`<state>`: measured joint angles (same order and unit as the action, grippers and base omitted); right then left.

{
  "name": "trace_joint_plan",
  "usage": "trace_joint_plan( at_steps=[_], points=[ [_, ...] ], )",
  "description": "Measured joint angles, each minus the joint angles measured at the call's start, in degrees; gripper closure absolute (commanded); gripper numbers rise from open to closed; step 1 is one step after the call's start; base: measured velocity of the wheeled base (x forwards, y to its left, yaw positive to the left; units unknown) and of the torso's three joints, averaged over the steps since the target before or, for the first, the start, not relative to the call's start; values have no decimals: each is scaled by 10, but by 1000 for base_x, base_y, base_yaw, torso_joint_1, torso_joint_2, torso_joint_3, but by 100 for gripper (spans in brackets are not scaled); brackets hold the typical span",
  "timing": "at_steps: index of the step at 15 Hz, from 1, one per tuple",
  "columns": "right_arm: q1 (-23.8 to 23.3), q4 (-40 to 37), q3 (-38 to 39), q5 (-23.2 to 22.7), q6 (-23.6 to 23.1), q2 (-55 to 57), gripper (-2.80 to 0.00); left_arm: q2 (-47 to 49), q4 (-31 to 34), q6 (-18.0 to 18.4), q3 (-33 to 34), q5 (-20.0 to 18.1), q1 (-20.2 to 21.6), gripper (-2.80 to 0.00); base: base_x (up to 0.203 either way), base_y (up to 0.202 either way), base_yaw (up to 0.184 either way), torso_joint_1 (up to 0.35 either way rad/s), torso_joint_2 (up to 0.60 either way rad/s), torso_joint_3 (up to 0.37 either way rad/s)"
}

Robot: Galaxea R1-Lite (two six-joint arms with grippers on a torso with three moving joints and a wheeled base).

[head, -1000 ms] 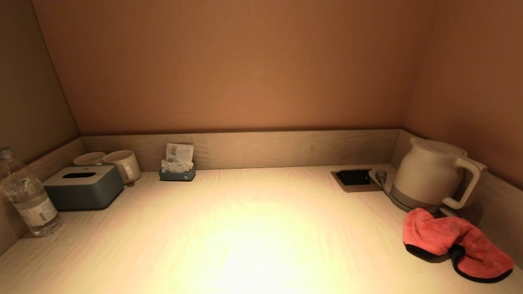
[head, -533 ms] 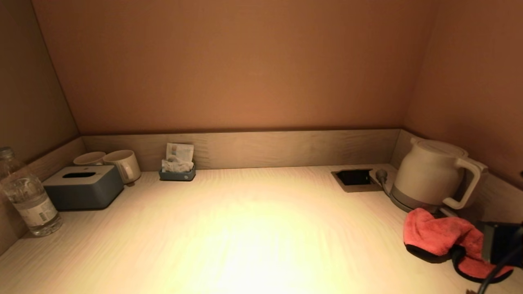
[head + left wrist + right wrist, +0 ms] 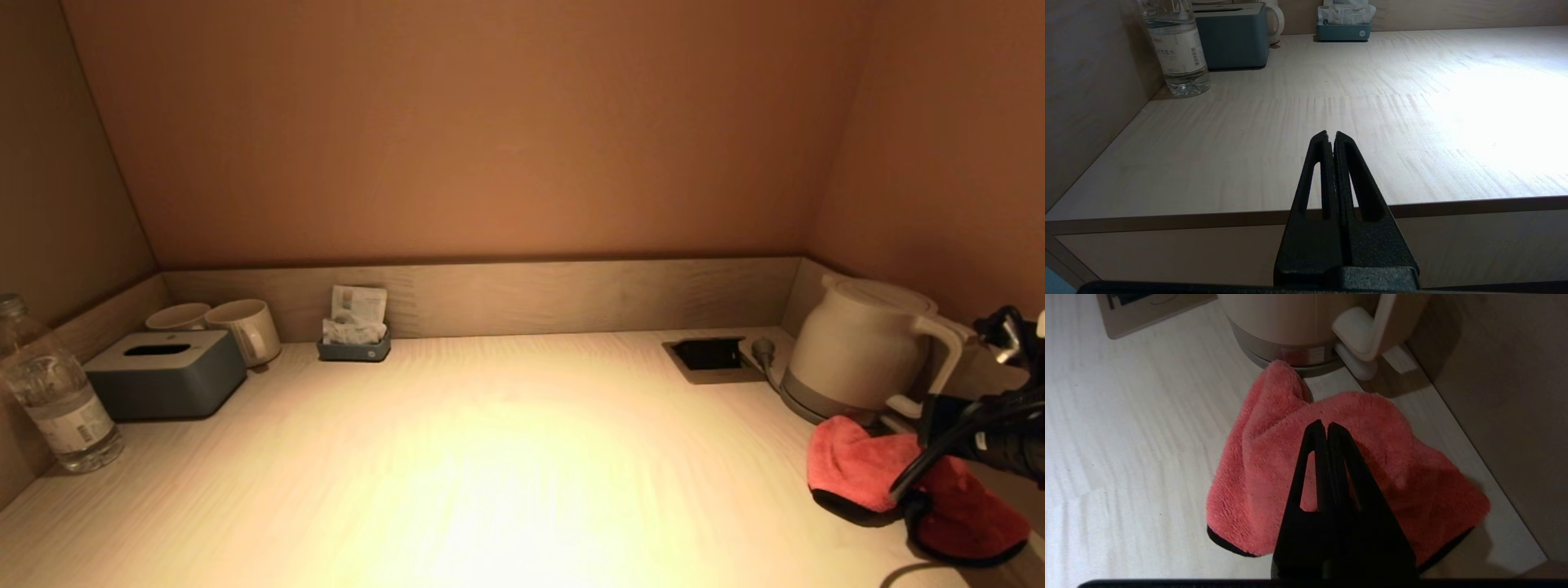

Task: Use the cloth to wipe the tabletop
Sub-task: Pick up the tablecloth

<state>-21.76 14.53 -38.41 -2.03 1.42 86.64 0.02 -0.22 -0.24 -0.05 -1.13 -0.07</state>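
Note:
A red cloth with a dark edge lies crumpled on the pale wooden tabletop at the near right, in front of the kettle. It also shows in the right wrist view. My right gripper is shut and empty, hovering just above the cloth's middle; in the head view it reaches in from the right edge over the cloth. My left gripper is shut and empty, parked low before the table's front edge, out of the head view.
A white kettle stands at the back right beside a recessed socket. At the left are a water bottle, a grey tissue box, two mugs and a sachet holder. Walls enclose three sides.
My right arm has come into the head view from the right and now hangs over the cloth, covering part of it. The cloth has not moved.

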Motion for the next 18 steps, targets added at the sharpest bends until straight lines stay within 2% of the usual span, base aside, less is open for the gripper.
trace_joint_plan(
  at_steps=[4, 8, 9, 18],
  points=[
    [-9, -8, -36, -16, 6, 20, 0, 0, 0, 0, 0, 0, 1, 0, 0, 0, 0, 0, 0, 0],
    [-21, -50, -43, -18, 28, 36, 0, 0, 1, 0, 0, 0, 1, 0, 0, 0, 0, 0, 0, 0],
    [-21, -56, -40, -19, 28, 38, -280, 0, 0, 0, 0, 0, 0, 0, 0, 0, 0, 0, 0, 0],
    [-22, -56, -24, -22, 29, 60, -280, 0, 1, 0, 0, 0, 0, 0, 0, 0, 0, 0, 0, 0]
  ],
)
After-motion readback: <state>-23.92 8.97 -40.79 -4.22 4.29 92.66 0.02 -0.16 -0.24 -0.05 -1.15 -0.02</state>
